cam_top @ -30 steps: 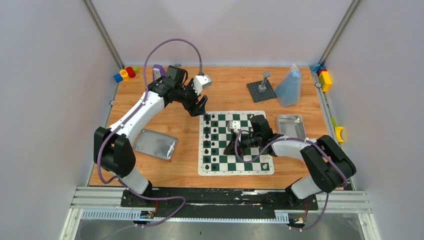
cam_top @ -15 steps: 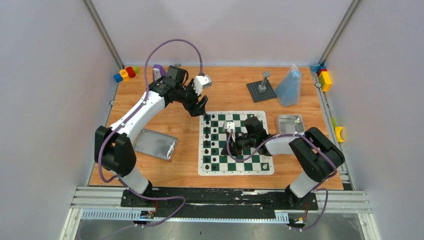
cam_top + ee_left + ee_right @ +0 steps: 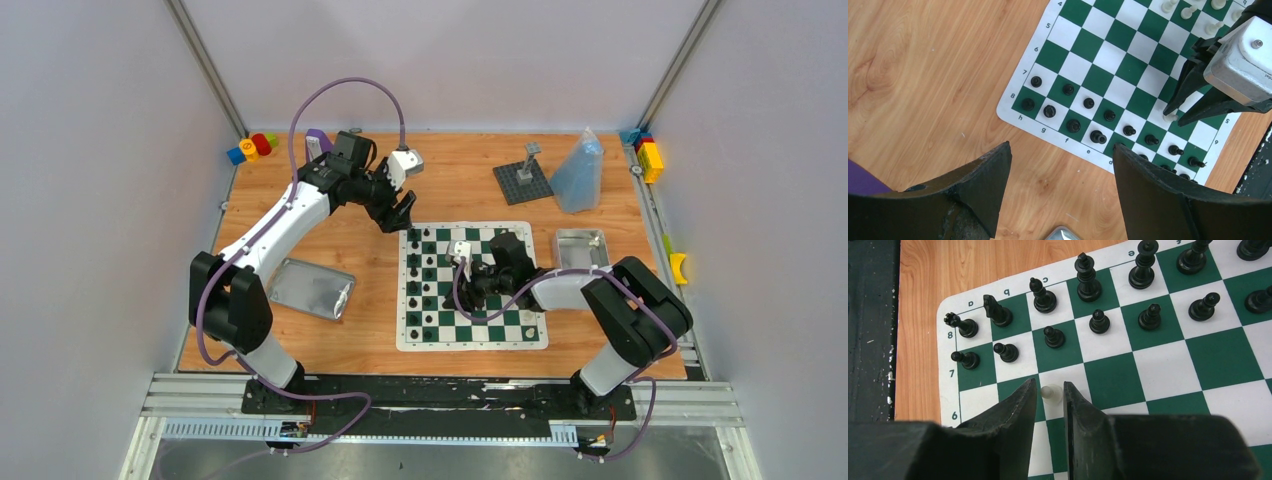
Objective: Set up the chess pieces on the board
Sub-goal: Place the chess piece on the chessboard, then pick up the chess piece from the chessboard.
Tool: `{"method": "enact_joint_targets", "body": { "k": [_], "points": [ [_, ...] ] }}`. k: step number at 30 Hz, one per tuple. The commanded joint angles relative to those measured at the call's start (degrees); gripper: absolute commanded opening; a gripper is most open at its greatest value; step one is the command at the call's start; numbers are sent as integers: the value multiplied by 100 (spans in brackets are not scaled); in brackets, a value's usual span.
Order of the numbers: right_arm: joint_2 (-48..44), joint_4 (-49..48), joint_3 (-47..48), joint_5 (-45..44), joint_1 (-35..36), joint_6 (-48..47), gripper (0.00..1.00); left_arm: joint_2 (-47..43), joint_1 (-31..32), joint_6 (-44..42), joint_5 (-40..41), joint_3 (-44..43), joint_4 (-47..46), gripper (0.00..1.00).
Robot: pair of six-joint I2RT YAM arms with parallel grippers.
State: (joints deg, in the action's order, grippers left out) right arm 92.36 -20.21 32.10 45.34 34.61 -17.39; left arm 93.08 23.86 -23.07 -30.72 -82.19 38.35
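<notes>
The green and white board (image 3: 472, 343) lies at the table's middle. Black pieces (image 3: 421, 285) stand in two rows along its left side; they also show in the right wrist view (image 3: 1098, 322) and the left wrist view (image 3: 1090, 120). My right gripper (image 3: 1051, 385) is low over the board, its fingers narrowly apart on either side of a white pawn (image 3: 1051, 394) that stands on a white square just in front of the black pawns. It also shows from above (image 3: 452, 296). My left gripper (image 3: 403, 215) hangs open and empty above the wood beside the board's far left corner (image 3: 1060, 150).
A silver tin lid (image 3: 312, 288) lies left of the board and a silver tin (image 3: 581, 250) right of it. A dark grey studded plate (image 3: 522, 182) and a blue plastic bag (image 3: 578, 172) stand at the back right. Toy blocks (image 3: 252, 148) sit in the back corners. White pieces (image 3: 1193, 10) stand on the board's right side.
My right gripper has moved a little left and down to the white pawn near the black rows, then held almost still. The left arm has not moved.
</notes>
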Motion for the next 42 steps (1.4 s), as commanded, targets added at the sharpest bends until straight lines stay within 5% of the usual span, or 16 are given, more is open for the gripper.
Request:
{"method": "enact_joint_targets", "body": {
  "k": [1, 19, 32, 42],
  "points": [
    [-179, 42, 147, -75, 37, -34, 27, 26, -35, -74, -2, -17, -101, 82],
    [19, 189, 315, -70, 115, -117, 20, 130, -34, -100, -50, -89, -55, 81],
    [18, 395, 382, -130, 175, -164, 6, 123, -39, -119, -35, -77, -30, 81],
    [-904, 1910, 912, -136, 102, -951, 0, 110, -40, -153, 38, -102, 19, 81]
  ]
}}
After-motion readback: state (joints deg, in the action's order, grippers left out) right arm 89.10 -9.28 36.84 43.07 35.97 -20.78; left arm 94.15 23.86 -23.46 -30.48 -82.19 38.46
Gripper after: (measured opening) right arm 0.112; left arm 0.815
